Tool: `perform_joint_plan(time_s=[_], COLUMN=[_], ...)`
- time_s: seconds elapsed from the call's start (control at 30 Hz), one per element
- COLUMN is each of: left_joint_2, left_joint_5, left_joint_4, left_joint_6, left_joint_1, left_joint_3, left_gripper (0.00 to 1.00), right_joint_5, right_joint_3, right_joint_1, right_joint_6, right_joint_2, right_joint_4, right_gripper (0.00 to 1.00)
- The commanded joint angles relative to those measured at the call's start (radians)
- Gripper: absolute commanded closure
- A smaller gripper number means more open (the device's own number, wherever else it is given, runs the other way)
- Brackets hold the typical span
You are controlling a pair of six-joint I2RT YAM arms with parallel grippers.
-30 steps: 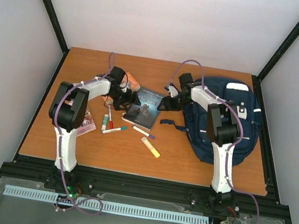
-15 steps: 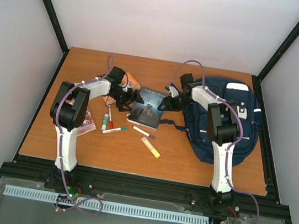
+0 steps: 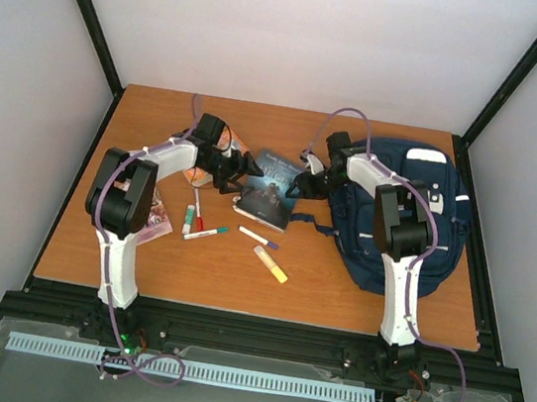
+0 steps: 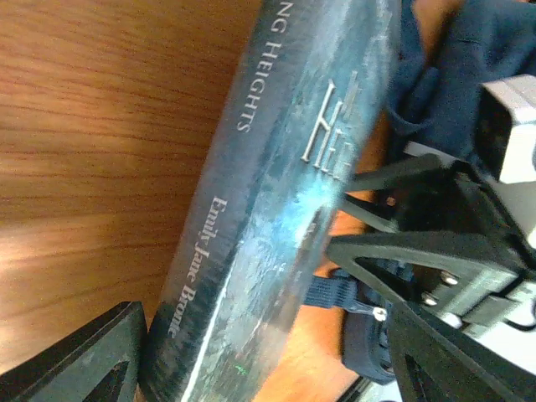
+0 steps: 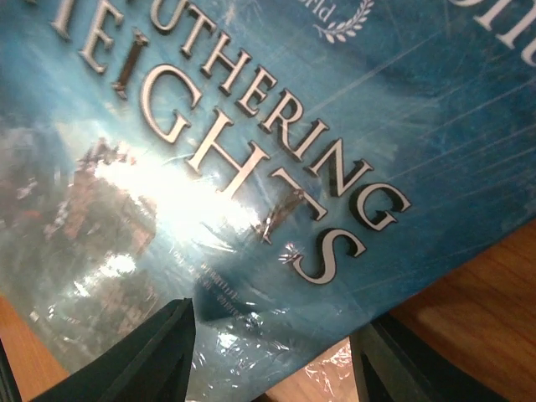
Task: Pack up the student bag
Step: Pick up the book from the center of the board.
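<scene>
At the middle of the surface (image 3: pixel 336 291), your left claw (image 3: pixel 246 166) is sitting wide around the spine of the book (image 3: pixel 271 199) — your right claw (image 3: pixel 296 187) is hovering wide over its cover. The student bag (image 3: pixel 440 260) is lying toward the far right corner.

book (image 5: pixel 251 167) cover cropped, student bag (image 3: pixel 449 236) partly hidden
</scene>
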Motion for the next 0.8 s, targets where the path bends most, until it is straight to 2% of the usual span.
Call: perform_joint_plan(time_s=[0.0, 0.33, 0.63, 0.77], left_joint_2=[-0.101, -0.116, -0.108, -0.103], left_joint_5=[0.153, 0.096, 0.114, 0.131], left_joint_4=[0.129, -0.024, 0.008, 0.035], left_joint_6=[-0.043, 0.005, 0.015, 0.01], left_joint_1=[-0.067, -0.071, -0.093, -0.106], left_joint_3=[0.026, 0.028, 0.013, 0.019], left_gripper=[0.19, 0.26, 0.32, 0.41], right_joint_5=[-0.04, -0.045, -0.06, -0.064], right_joint_3=[-0.016, -0.023, -0.029, -0.032], right_joint_1=[0.035, 0.036, 0.036, 0.036], right_joint_6=[-0.016, -0.022, -0.026, -0.026], right_joint_2=[0.062, 0.052, 0.053, 0.053], right_joint_4=[-0.042, -0.05, -0.057, -0.057], right_gripper=[0.48, 0.47, 0.46, 0.45])
